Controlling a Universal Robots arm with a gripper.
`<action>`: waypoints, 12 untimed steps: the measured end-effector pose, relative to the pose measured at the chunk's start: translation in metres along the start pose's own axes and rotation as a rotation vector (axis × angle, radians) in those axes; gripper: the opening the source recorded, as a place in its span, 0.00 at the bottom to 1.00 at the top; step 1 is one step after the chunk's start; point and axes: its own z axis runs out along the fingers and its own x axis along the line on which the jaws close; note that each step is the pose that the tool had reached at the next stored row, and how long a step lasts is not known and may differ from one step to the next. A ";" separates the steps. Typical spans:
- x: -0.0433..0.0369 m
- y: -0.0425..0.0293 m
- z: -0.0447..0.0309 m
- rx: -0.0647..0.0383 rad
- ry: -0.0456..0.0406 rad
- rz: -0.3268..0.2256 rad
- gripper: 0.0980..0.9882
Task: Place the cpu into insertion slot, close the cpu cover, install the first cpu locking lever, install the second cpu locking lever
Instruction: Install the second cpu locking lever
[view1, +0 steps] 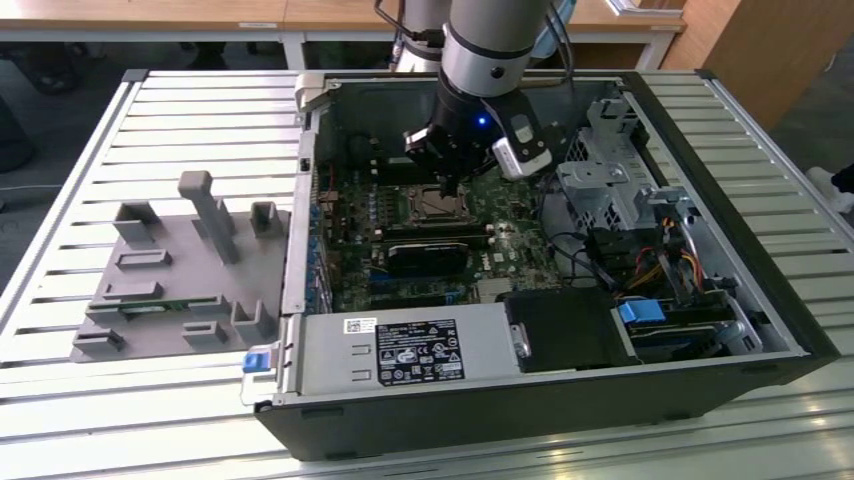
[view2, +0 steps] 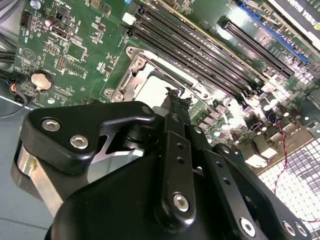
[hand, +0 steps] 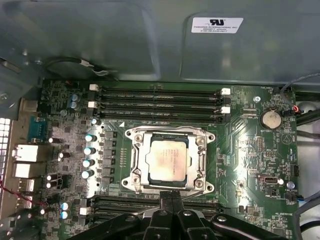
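The gripper (hand: 170, 197) hangs with its fingers pressed together, gripping nothing. Just beyond its tips, the cpu (hand: 167, 159) sits in the insertion slot (hand: 133, 152) with the cpu cover (hand: 169, 137) down around it.

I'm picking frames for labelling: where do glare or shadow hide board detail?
Second wrist view: bright glare washes out the capacitors and the cpu; the gripper blocks the lower half. First wrist view: even light, cpu and cpu cover clear. Exterior view: the arm shades the insertion slot; the case interior is dim.
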 end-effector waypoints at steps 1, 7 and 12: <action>0.0000 0.0000 0.0001 0.000 -0.0001 0.001 0.01; 0.0000 -0.0004 0.0019 -0.001 -0.0003 0.001 0.01; -0.0001 -0.0013 0.0033 -0.001 -0.0005 0.002 0.01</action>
